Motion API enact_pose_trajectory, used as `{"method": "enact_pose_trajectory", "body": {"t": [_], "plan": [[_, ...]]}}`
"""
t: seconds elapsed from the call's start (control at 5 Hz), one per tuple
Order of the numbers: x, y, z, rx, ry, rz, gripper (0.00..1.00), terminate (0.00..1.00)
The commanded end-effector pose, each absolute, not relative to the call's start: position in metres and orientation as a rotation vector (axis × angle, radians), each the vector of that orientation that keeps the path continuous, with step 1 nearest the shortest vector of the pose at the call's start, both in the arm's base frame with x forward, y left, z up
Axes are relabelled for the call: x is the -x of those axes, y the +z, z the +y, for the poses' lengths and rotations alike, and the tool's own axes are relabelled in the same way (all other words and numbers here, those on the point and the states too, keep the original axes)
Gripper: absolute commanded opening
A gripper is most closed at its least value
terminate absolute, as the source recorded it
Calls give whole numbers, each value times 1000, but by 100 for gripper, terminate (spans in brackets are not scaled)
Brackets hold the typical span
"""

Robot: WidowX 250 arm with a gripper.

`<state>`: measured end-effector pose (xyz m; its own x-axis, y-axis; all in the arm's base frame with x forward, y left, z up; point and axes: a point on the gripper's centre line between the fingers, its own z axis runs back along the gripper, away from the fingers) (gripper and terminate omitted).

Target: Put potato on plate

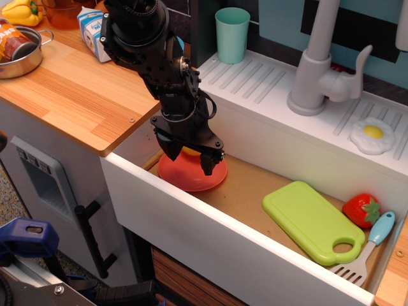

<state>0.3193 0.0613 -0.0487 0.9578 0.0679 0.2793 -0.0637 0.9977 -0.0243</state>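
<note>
- Gripper hangs low in the sink basin, directly over the plate at the basin's left end.
- Jaws spread apart — two dark fingers stand clear on either side, clenched on nothing.
- Potato: only a sliver of yellow shows between the fingers, just above the coral surface. It appears to rest on the plate, though the contact itself is hidden by the gripper body.
- Handling judgement: small, smooth plastic oval — light and rigid, not fragile, but likely slippery and prone to roll on a shallow-rimmed plate. Best gripped across the narrow middle, fingers on opposite flanks.
- Task reads as essentially done; a straight vertical retreat would avoid nudging the potato off.
- Cutting board and strawberry lie well apart to the right.
</note>
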Motion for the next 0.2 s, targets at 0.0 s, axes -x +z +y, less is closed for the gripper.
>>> {"method": "enact_pose_trajectory", "body": {"t": [0.0], "plan": [[-323,-41,65,8,64,-313,100,100]]}}
